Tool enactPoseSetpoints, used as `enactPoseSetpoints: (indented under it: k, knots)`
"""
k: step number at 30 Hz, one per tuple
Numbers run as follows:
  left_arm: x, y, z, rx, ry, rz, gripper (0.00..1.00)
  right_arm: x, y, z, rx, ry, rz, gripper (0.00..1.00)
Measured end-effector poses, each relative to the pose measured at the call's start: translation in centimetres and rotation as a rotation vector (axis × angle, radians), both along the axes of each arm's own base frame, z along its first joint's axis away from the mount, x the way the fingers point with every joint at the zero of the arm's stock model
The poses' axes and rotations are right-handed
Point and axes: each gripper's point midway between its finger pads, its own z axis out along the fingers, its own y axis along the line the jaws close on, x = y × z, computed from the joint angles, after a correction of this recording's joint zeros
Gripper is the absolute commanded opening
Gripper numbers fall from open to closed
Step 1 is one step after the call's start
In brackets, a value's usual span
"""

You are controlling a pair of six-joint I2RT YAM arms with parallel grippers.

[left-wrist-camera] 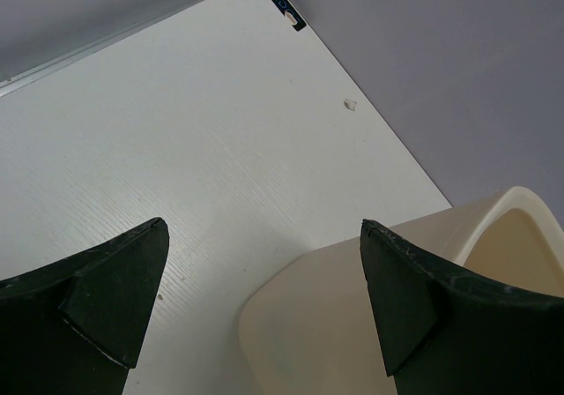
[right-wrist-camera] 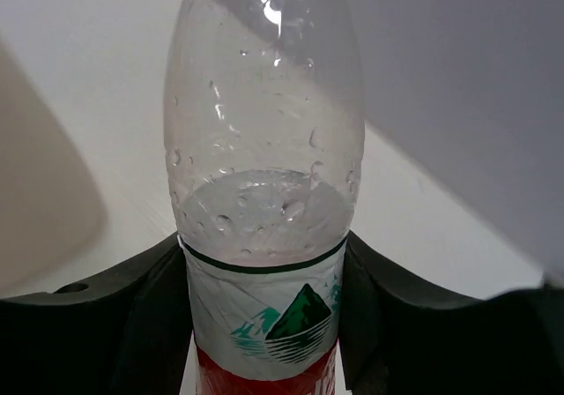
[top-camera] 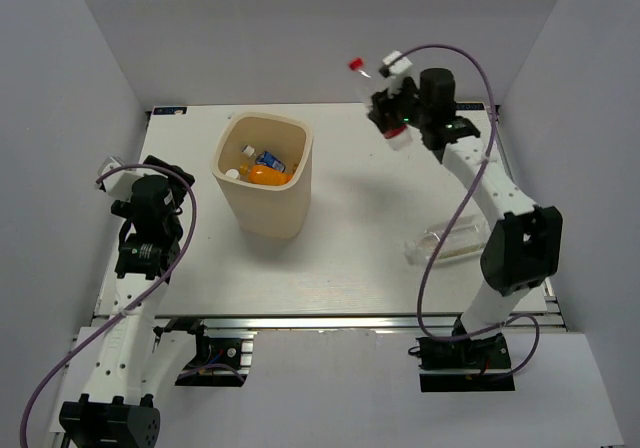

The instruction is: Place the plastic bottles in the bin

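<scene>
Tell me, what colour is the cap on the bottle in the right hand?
Red cap; the top external view shows it best.

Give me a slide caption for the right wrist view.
Right pincer gripping a clear bottle beaded with droplets inside.

The left arm (top-camera: 122, 308) and the right arm (top-camera: 487, 183) are white with black joints. A purple cable (top-camera: 468, 54) loops along each. The fingers (left-wrist-camera: 106, 298) are black wedges.

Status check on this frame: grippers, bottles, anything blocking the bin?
Left gripper open, empty, beside the bin. Right gripper shut on red-label bottle, held aloft far right. Large clear bottle lies on table. Nothing blocks the bin.
</scene>
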Motion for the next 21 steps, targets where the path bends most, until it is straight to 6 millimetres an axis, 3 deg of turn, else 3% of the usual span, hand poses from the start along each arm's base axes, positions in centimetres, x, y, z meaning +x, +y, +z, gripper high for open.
enactPoseSetpoints:
  k: [3,5,8,11,15,18,21]
  knots:
    - [-0.2,0.2,0.1,0.003,-0.001,0.011,0.98,-5.2,9.8,8.5,0.109,-0.222,0.218,0.57]
    - [-0.3,0.3,0.0,0.005,0.003,0.014,0.98,-9.2,14.8,12.8,0.220,-0.302,0.358,0.59]
    - [-0.4,0.3,0.1,0.005,0.000,0.014,0.98,-13.3,18.6,17.7,0.379,-0.381,0.515,0.64]
    - [-0.5,0.3,0.2,0.005,-0.005,0.013,0.98,-15.2,20.8,19.9,0.489,-0.425,0.630,0.64]
    - [-0.5,0.3,0.2,0.005,-0.004,0.013,0.98,-15.2,24.6,18.7,0.537,-0.390,0.717,0.66]
    - [-0.5,0.2,0.1,0.005,-0.002,0.012,0.98,-14.7,27.5,14.7,0.521,-0.304,0.744,0.74]
    - [-0.5,0.2,-0.1,0.004,0.001,0.009,0.98,-14.0,29.2,10.6,0.486,-0.219,0.745,0.90]
